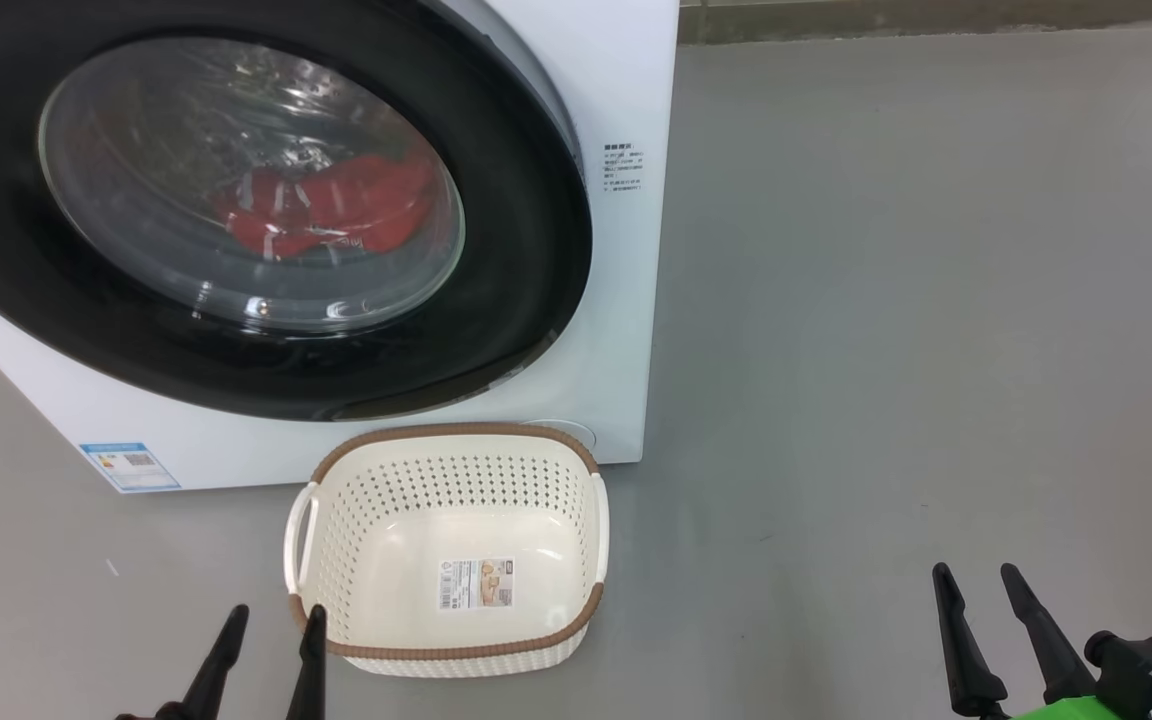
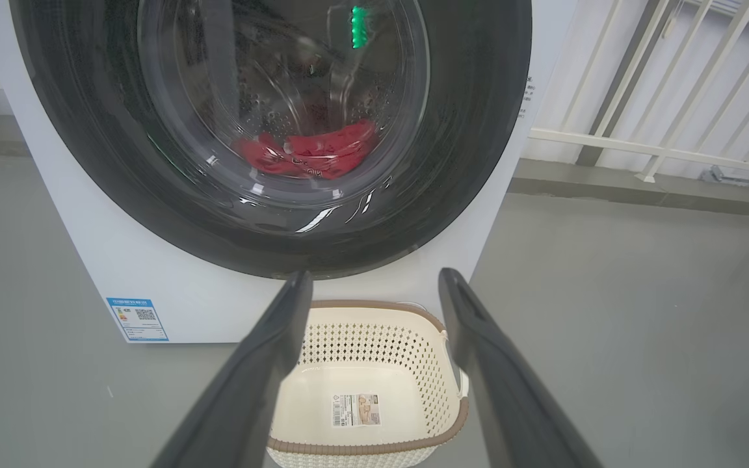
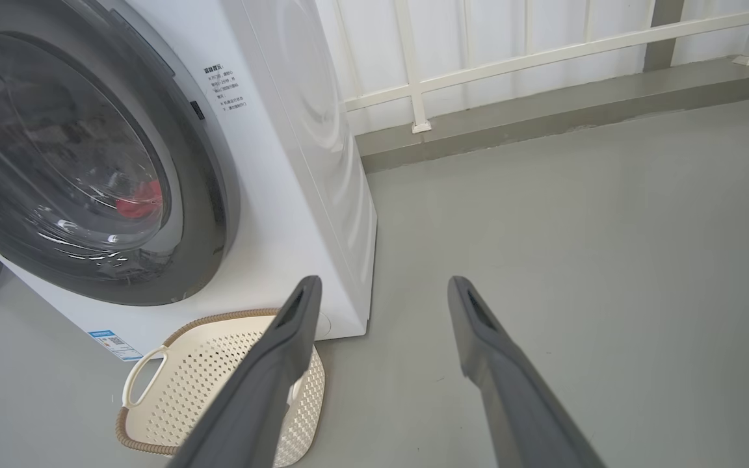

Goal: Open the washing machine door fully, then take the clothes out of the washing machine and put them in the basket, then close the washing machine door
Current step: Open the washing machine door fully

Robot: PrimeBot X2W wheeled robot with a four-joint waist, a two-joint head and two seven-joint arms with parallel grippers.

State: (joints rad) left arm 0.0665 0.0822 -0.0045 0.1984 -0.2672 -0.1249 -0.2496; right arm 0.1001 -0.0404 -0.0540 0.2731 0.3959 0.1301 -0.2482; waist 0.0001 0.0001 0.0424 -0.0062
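Observation:
The white washing machine (image 1: 626, 90) stands at the upper left of the head view, its round black-rimmed door (image 1: 526, 250) shut against the front. Through the glass, red clothes (image 1: 336, 205) lie at the bottom of the drum, also seen as red clothes (image 2: 309, 153) in the left wrist view. The cream basket (image 1: 451, 440) sits on the floor right in front of the machine, holding nothing but a sticker. My left gripper (image 1: 271, 620) is open at the basket's near left corner. My right gripper (image 1: 981, 580) is open over bare floor, well right of the basket.
Grey floor (image 1: 886, 300) stretches to the right of the machine. A white railing (image 3: 543, 55) on a low grey kerb runs behind it. A blue label (image 1: 129, 465) sits low on the machine's front.

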